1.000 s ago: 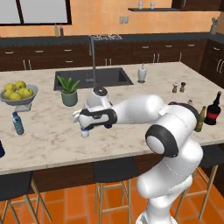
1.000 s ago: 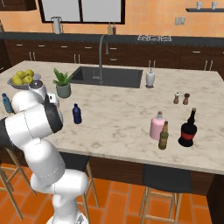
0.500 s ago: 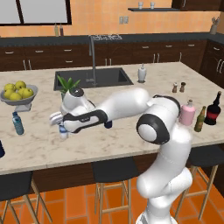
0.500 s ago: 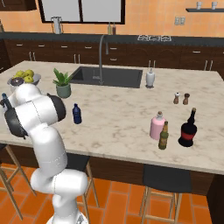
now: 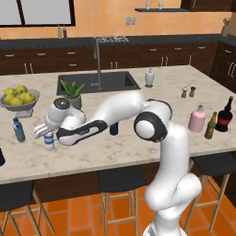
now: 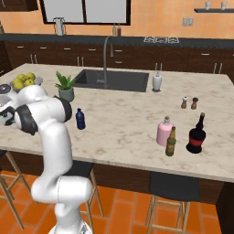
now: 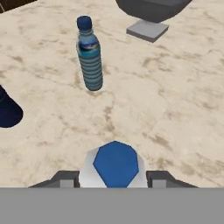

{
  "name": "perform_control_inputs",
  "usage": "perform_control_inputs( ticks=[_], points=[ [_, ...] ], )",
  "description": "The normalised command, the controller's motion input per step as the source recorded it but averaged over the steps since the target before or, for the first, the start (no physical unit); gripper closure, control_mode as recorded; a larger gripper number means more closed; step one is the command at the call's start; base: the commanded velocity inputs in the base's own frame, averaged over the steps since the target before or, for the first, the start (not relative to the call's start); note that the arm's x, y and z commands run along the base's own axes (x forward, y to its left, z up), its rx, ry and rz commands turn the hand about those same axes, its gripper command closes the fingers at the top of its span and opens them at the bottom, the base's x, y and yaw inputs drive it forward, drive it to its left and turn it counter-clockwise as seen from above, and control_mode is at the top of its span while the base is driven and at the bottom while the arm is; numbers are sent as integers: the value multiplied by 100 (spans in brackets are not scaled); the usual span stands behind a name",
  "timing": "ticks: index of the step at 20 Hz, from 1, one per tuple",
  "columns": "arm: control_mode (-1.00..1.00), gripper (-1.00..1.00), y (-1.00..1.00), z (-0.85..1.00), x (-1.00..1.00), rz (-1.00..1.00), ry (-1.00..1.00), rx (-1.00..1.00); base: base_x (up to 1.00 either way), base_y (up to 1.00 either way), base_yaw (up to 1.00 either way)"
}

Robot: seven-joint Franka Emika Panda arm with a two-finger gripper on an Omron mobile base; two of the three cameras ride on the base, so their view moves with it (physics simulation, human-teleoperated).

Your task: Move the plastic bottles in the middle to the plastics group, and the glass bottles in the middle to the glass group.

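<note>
In the left base view the arm reaches low and far to the left over the marble desk (image 5: 138, 152), and the jaws (image 5: 46, 138) are open around the clear plastic bottle (image 5: 49, 142), which stands upright near the front edge. The teal water bottle (image 5: 18, 129) stands just to its left, below the fruit bowl (image 5: 19, 102). The navy bottle (image 5: 114, 128) is partly hidden behind the forearm. Far to the right, the olive-brown glass bottle (image 5: 210, 126) stands between the pink bottle (image 5: 197, 119) and the dark red-label bottle (image 5: 225, 115).

In the right base view the navy bottle (image 6: 80, 119) stands alone mid-desk, near the potted plant (image 6: 65, 87); the olive-brown bottle (image 6: 171, 142) is just beside the pink bottle (image 6: 163, 131).

In the hand view the bottle's blue-topped cap (image 7: 115, 164) sits between the two fingertips (image 7: 65, 179), with the teal bottle (image 7: 89, 54) upright beyond.
</note>
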Motion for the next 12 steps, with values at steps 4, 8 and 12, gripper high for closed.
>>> perform_control_inputs(
  ticks=[4,8,12],
  points=[
    [-100,100,70,0,9,6,0,0,0,0,0],
    [-100,100,38,0,43,0,0,0,0,0,0],
    [-100,100,15,0,39,0,0,0,0,0,0]
  ],
)
